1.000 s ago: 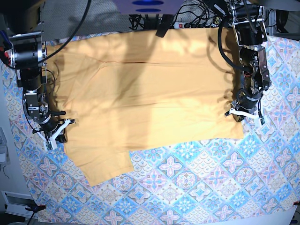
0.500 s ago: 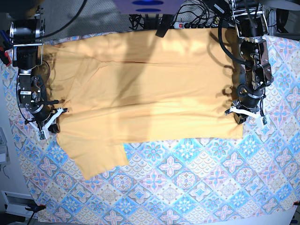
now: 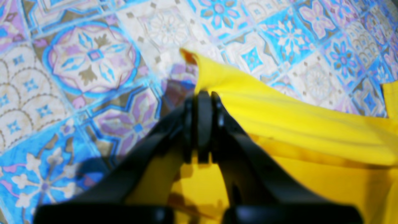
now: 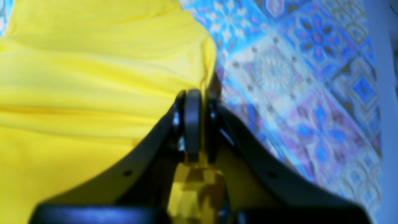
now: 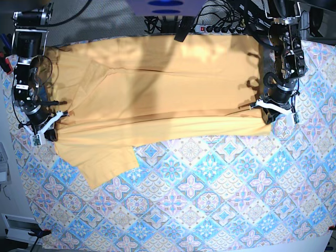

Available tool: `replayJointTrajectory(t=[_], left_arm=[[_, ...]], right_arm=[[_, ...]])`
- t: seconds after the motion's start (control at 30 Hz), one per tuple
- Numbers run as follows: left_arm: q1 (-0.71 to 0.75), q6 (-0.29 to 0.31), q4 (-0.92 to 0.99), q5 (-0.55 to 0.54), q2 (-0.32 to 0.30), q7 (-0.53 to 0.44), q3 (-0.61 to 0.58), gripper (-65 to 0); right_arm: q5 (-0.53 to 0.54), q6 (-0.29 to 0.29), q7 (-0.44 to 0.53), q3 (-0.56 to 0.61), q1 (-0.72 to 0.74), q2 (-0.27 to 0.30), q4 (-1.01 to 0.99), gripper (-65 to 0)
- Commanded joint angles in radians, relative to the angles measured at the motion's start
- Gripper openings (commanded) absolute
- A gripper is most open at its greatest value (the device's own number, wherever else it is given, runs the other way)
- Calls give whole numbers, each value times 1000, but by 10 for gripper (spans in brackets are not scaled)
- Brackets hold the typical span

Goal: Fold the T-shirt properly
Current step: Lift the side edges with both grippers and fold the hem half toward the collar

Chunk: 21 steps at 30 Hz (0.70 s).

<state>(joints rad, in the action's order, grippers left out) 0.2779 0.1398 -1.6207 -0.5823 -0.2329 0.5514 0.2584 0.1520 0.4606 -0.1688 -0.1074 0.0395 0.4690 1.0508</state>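
Observation:
The pale orange-yellow T-shirt (image 5: 157, 89) lies spread across the far half of the table, one sleeve (image 5: 105, 163) pointing toward the near left. My left gripper (image 5: 274, 109) is at the shirt's right edge, shut on a pinch of its fabric. In the left wrist view the left gripper (image 3: 202, 99) has the T-shirt (image 3: 295, 124) edge rising between its closed fingertips. My right gripper (image 5: 46, 131) is at the shirt's left edge, shut on the cloth. The right wrist view shows the right gripper (image 4: 194, 99) clamping the T-shirt (image 4: 93, 77) hem.
A blue-and-pink tile-patterned tablecloth (image 5: 210, 199) covers the table and shows bare across the near half. Cables and a power strip (image 5: 220, 26) run along the back edge. The arm bases stand at the back left and back right corners.
Both grippers have moved toward the back of the table with the fabric, dragging the shirt's near edge and sleeve away from the front. More tablecloth shows in front.

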Motion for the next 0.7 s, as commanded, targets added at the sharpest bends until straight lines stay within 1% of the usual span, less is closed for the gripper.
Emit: replayJointTrajectory(t=[0.0, 0.2, 0.67], left_arm=[[7, 4, -40, -3, -13, -24, 8, -650], [82, 4, -109, -5, -12, -26, 8, -650], [254, 4, -227, -5, -12, -26, 8, -650]], right_arm=[[8, -10, 27, -27, -2, 27, 33, -636], [8, -10, 27, -71, -74, 27, 104, -636], [11, -10, 28, -73, -178, 27, 213, -636]])
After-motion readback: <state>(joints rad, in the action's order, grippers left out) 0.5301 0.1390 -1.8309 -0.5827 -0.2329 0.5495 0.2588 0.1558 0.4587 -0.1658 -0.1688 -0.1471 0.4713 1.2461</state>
